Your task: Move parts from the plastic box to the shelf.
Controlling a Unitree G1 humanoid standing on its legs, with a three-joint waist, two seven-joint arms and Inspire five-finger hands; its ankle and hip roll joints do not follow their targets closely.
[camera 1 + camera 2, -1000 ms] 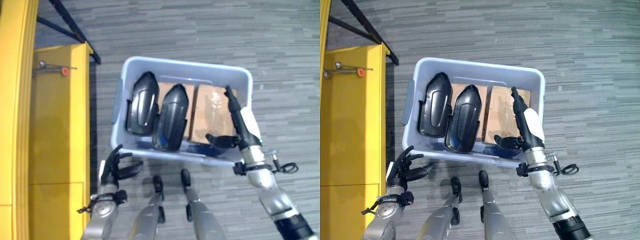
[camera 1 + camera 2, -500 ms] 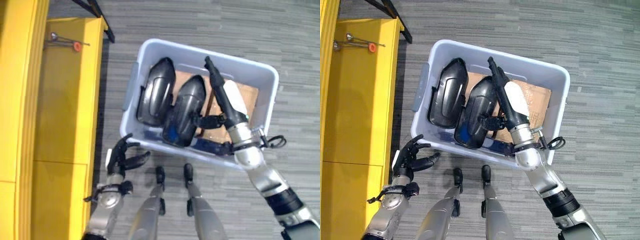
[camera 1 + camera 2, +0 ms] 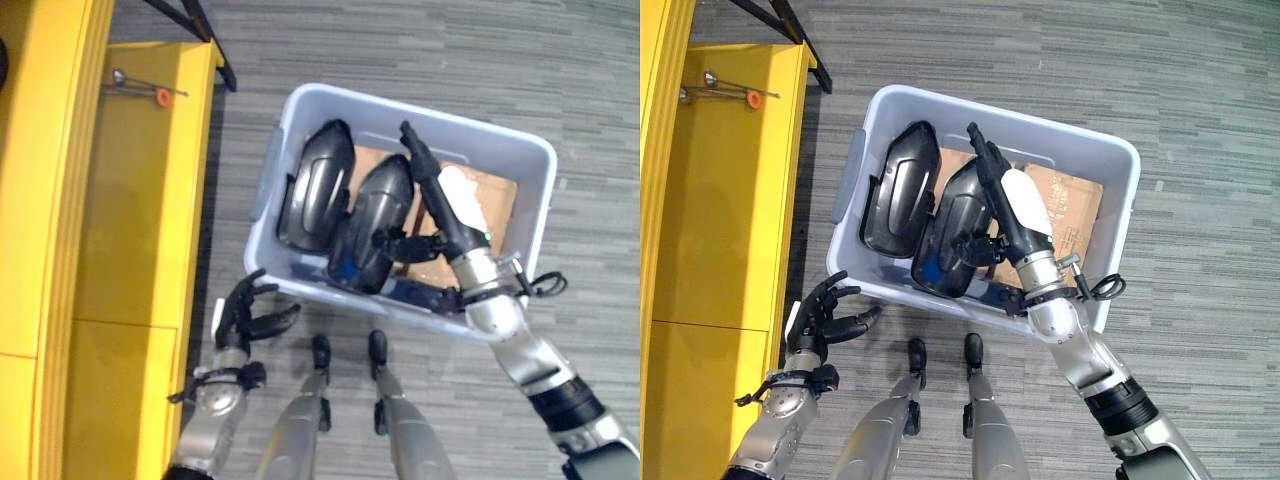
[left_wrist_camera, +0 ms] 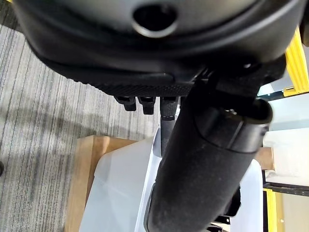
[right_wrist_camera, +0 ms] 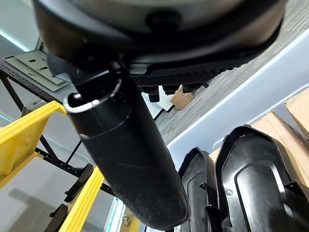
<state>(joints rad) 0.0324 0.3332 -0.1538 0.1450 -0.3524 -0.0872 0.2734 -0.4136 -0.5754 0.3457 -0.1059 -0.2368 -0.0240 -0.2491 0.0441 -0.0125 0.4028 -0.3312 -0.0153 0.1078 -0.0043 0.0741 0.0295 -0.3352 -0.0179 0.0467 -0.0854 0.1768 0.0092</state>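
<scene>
Centre frame, the plastic box (image 3: 1110, 175) holds two black parts (image 3: 898, 190) – side by side; right hand (image 3: 1002, 200) extends straight-fingered over them; left hand (image 3: 820, 318), lower left, hangs relaxed, holding nothing; yellow shelf (image 3: 720, 200) at left.

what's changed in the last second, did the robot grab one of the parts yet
Not yet. The right hand has swung across the plastic box from over the cardboard on its right side to above the nearer of the two black parts, fingers straight, thumb beside it, nothing gripped. The camera shifted too. Both parts, including the other black part, lie as before, and the left hand still waits outside the box, fingers loosely spread.
</scene>
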